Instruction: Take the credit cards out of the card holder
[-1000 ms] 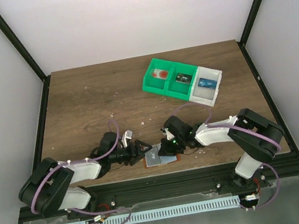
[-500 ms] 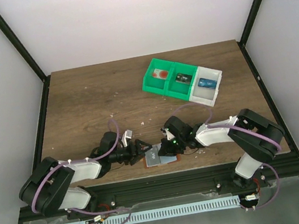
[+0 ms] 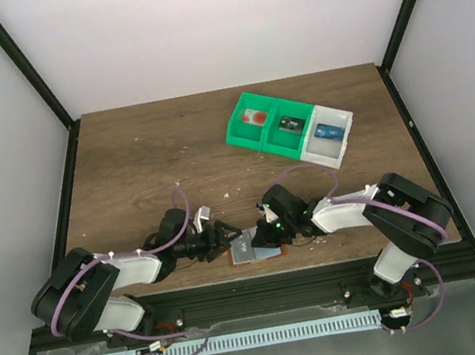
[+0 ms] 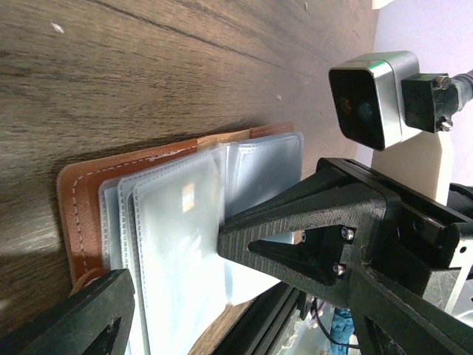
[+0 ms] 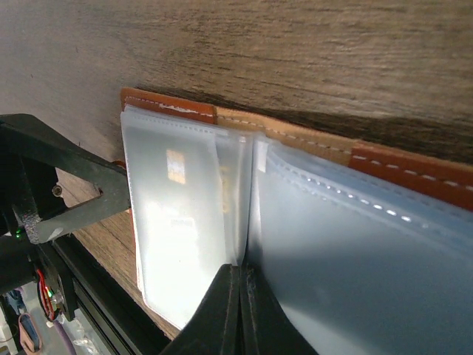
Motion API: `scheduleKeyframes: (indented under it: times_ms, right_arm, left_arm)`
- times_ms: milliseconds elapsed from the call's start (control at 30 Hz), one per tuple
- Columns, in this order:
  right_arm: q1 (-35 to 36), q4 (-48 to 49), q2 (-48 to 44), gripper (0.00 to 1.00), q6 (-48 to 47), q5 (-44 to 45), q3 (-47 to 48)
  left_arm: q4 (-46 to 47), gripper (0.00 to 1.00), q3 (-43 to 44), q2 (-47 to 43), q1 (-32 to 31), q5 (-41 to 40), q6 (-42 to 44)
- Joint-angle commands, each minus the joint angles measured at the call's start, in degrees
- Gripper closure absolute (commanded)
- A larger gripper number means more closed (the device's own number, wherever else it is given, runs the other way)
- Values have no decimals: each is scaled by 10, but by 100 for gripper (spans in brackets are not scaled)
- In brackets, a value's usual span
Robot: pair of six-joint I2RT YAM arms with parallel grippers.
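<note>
The card holder point(image 3: 257, 249) lies open and flat at the middle of the table's near edge, with only a thin strip of wood between its near side and the black frame rail. Its brown leather border faces the far side of the table, and its pale clear sleeves fan out above that. One sleeve holds a pale card point(image 5: 174, 222) with a small orange patch.

The right gripper point(image 3: 264, 237) comes in from the right with its jaws closed tight to a single point. That point is pressed down in the crease between two sleeves point(image 5: 240, 275). The left gripper point(image 3: 232, 236) comes in from the left with its jaws spread wide, empty. One finger point(image 4: 74, 318) is low beside the holder's left leather edge. Whether it touches the leather cannot be told.

The two grippers sit close together over the holder, with little room between them. Toward the table's far edge and left edge the wood is open. The green-and-white tray point(image 3: 289, 128) sits well apart, near the far right corner.
</note>
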Motion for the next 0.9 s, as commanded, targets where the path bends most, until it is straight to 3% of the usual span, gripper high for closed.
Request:
scheduleKeyframes:
  times_ms: [0,867]
  right_arm:
    - [4,-41,9,100,2,36,-18]
    - [4,-31,2,99,8,33,-25]
  left_arm:
    - [24,19,-2,28,-3,6,7]
    - [54,20,5,-13,-21,17,-33]
